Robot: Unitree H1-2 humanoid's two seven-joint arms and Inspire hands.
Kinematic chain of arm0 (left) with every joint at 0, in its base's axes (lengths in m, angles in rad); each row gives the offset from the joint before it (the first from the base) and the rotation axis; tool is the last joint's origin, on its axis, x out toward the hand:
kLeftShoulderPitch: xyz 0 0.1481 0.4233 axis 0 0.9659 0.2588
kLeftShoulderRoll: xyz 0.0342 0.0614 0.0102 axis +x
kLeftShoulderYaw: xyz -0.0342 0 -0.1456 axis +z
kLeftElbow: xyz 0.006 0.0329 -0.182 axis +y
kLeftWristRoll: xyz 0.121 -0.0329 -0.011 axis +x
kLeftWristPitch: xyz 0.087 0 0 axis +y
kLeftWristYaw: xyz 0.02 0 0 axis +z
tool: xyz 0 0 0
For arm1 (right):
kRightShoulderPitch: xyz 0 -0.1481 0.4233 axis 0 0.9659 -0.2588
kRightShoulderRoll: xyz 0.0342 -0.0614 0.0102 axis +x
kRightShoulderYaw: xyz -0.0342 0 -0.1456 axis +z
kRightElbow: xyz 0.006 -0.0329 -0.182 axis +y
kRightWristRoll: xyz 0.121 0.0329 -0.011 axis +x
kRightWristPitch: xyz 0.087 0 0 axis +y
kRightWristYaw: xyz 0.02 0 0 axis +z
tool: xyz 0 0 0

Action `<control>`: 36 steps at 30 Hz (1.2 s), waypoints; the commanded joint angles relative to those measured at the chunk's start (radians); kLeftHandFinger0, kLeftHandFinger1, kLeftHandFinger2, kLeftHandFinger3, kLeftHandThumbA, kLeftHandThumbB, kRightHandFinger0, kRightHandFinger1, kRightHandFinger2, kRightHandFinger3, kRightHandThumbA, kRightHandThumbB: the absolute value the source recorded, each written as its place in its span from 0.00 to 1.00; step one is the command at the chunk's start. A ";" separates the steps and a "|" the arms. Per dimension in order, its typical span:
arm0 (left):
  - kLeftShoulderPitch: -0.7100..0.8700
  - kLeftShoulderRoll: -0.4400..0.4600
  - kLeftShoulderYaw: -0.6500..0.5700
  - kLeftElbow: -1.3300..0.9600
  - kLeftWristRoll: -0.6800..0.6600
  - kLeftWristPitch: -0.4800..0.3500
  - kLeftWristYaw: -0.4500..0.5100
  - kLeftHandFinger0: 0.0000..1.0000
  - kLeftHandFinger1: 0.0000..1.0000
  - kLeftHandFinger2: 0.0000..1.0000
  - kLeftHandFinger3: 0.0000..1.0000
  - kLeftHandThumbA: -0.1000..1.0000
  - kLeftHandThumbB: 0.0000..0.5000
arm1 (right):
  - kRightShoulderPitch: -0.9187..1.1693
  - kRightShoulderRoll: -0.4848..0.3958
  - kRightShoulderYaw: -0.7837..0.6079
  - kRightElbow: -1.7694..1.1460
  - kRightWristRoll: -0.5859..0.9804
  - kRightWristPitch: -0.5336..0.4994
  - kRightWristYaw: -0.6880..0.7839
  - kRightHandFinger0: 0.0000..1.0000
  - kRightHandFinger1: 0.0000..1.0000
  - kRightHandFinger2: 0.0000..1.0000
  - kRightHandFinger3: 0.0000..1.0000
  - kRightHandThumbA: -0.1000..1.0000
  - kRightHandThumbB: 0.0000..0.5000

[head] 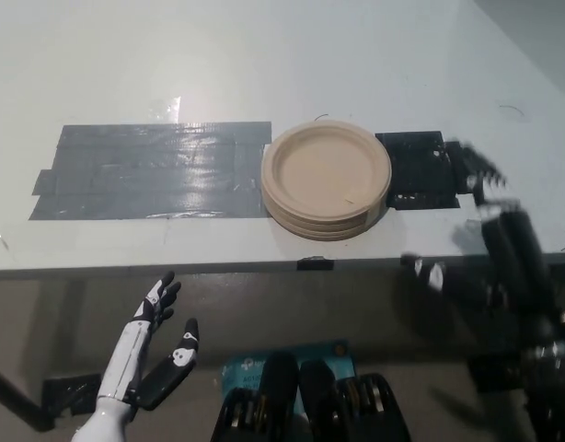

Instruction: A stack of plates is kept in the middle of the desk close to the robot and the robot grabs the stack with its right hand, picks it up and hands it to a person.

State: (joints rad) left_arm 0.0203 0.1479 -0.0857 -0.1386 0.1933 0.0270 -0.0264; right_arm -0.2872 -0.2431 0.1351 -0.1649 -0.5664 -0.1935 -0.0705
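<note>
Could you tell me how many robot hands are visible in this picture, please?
2. The white left hand is at the lower left, below the desk edge, its fingers apart. The black right hand is at the right, beside the stack of plates, blurred, so its fingers cannot be judged.

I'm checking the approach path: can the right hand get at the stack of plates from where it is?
Probably yes. The right hand, open, is over the desk just right of the stack of plates, with only flat black tape between them.

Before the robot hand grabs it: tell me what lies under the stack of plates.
The stack of round beige plates sits on the white desk, overlapping grey tape and a black patch. What is directly beneath is hidden.
</note>
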 commanded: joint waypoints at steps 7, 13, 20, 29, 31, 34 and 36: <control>-0.020 0.002 0.002 -0.028 0.010 -0.019 -0.001 1.00 1.00 1.00 1.00 0.53 0.00 | -0.217 -0.085 0.116 0.166 -0.129 0.032 0.133 1.00 1.00 1.00 1.00 0.95 0.98; -0.026 -0.002 0.003 -0.026 0.007 -0.013 -0.002 1.00 1.00 1.00 1.00 0.55 0.00 | -0.301 -0.092 0.180 0.277 -0.203 0.036 0.131 1.00 1.00 1.00 1.00 0.93 1.00; -0.031 0.001 0.002 -0.027 0.014 -0.011 -0.002 1.00 1.00 1.00 1.00 0.57 0.00 | -0.353 -0.095 0.241 0.357 -0.239 0.033 0.157 1.00 1.00 1.00 1.00 0.96 1.00; -0.037 -0.001 0.000 -0.032 0.013 0.000 -0.007 1.00 1.00 1.00 1.00 0.56 0.00 | -0.380 -0.091 0.276 0.433 -0.275 0.029 0.140 1.00 1.00 1.00 1.00 0.96 1.00; -0.039 0.000 0.000 -0.032 0.016 0.003 -0.007 1.00 1.00 1.00 1.00 0.58 0.00 | -0.388 -0.092 0.284 0.442 -0.279 0.025 0.146 1.00 1.00 1.00 1.00 0.97 1.00; -0.043 0.001 0.003 -0.027 0.013 0.000 -0.010 1.00 1.00 1.00 1.00 0.59 0.00 | -0.394 -0.093 0.291 0.452 -0.284 0.024 0.150 1.00 1.00 1.00 1.00 0.97 1.00; -0.045 0.001 0.002 -0.027 0.012 0.001 -0.013 1.00 1.00 1.00 1.00 0.58 0.00 | -0.398 -0.094 0.297 0.462 -0.297 0.028 0.145 1.00 1.00 1.00 1.00 0.95 1.00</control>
State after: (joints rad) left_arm -0.0065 0.1463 -0.0862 -0.1384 0.2037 0.0334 -0.0334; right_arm -0.6200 -0.3205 0.4246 0.2930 -0.8287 -0.1626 0.0750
